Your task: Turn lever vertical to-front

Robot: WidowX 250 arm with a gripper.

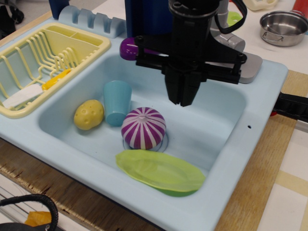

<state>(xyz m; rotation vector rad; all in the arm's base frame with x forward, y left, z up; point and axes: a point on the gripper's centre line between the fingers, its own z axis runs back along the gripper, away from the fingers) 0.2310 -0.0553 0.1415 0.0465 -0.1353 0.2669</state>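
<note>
Gripper point(183, 98) hangs over the sink basin point(211, 120), fingers pressed together, pinching nothing, tips pointing down. Arm body blocks most of the toy faucet point(236, 45) behind it.

Lever point(230, 39): only a grey stub shows past the arm at the back rim, lying tilted toward the front-right on the faucet base. Hub and tip are partly hidden, so I can't tell its exact angle. Gripper is clear of it, not touching.

Risks, my read:
- Gripper sits low in front of the faucet, so any move back toward the lever could clip the faucet pipe or base with the crossbar.
- If the lever isn't fully at front, a re-approach is blind from this view because the arm hides the hub.
- Dropping further would come down to the right of the striped purple-white ball point(143, 128) just below-left of the tips.

Containers:
- Basin holds a yellow potato point(88, 114), a blue cup point(117, 102) touching it, the striped ball over the drain, and a green leaf-shaped dish point(161, 171) against the front wall.
- Yellow drying rack point(29, 62) at left holds a white piece and an orange piece.
- Steel pot point(284, 26) at back right, contents not visible.
- Purple eggplant point(127, 48) on the back rim, half hidden.
</note>
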